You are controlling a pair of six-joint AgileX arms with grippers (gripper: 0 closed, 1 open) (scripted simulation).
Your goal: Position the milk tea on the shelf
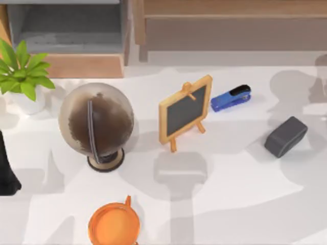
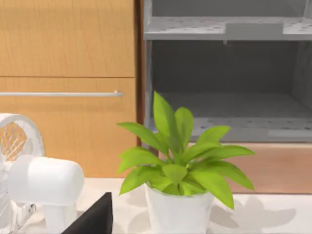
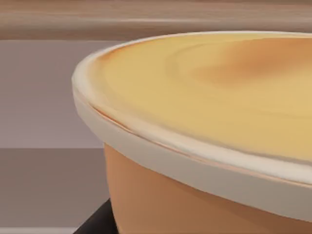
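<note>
Left arm is parked at the table's left edge by the potted plant; can't tell its finger state. Milk tea is up at the right gripper, in front of the wooden shelf. Right wrist view has the cup very close; grip state unclear. Keep it level, then head for the wooden shelf.

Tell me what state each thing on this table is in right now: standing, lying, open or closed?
milk tea: upright at the right gripper, not yet on the shelf.
globe: upright on its stand.
chalkboard easel: standing, blank.
stapler: lying flat, closed.
dark block: lying flat.
potted plant: upright.
shelf: open-fronted.
drawer: closed.
fan: standing.
</note>
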